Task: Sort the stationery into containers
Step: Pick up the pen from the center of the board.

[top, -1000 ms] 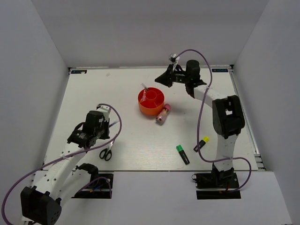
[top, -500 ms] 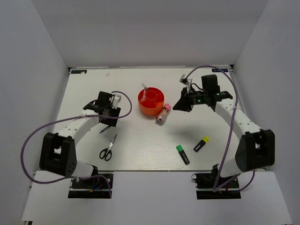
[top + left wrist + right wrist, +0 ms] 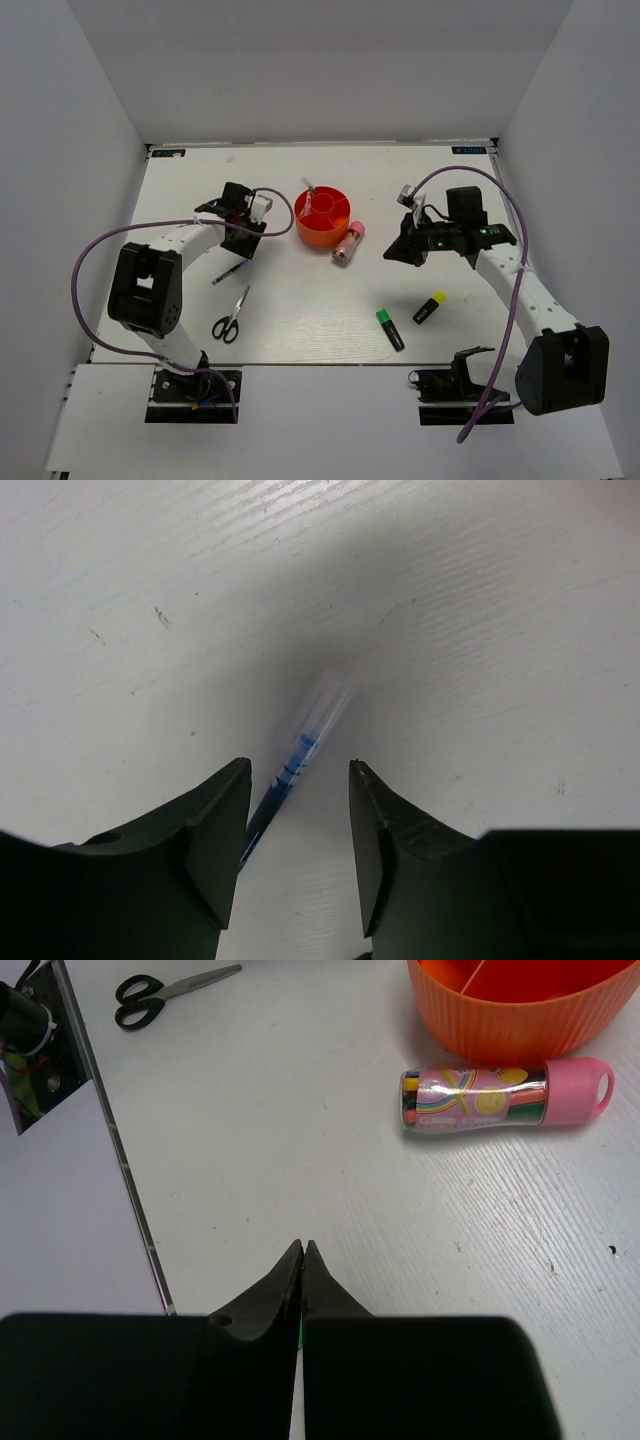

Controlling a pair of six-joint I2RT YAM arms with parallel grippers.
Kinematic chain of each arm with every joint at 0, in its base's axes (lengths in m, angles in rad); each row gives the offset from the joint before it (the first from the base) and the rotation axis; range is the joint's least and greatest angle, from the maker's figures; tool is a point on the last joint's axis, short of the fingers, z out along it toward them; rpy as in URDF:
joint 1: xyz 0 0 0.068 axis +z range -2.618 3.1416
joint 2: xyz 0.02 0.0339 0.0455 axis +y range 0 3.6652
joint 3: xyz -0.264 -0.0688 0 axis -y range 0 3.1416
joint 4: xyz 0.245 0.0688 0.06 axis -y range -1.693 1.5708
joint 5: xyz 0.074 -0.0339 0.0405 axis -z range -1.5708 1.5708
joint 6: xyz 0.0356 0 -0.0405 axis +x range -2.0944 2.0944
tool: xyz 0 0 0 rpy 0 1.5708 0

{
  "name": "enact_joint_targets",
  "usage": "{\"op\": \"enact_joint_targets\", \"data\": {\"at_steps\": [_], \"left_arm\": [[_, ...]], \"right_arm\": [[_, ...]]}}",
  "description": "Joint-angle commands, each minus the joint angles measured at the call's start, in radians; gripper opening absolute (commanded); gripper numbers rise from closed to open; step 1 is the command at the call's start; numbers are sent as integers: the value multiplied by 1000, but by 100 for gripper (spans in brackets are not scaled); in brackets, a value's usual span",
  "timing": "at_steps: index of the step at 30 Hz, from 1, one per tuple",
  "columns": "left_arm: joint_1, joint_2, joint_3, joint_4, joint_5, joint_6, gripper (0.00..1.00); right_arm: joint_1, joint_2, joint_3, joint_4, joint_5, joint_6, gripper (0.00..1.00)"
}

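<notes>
White desk [image 3: 300, 310] bears a thin pen [image 3: 305, 745], likely light and slippery, best pinched mid-barrel; left end effector [image 3: 298, 772] hovers half-open and empty, right end effector [image 3: 302, 1250] closed on nothing.

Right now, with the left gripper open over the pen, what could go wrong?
1. The pen lies slanted between the fingers of the open left gripper, its dark end close to one finger. Closing may pinch it off centre and flick it away.
2. The right gripper, shut and empty, hangs near the pink-capped tube lying beside the orange tub. A low sweep could roll it.
</notes>
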Motion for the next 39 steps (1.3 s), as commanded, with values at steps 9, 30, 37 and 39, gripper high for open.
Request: {"op": "enact_joint_targets", "data": {"at_steps": [9,30,37,39], "left_arm": [[13,25,-15,20,19,21,52],[19,68,-63,5,-40,33,38],[19,96,-72,12,-68,22,18],[18,102,-67,9,-74,12,8]], "right_arm": [[-45,-10,-12,18,-17,9,0],[-121,-52,-35,44,-80,43,0],[-148,-61,-35,44,-111,52,0],[-154,-58,-38,48,-117,56,0]]}}
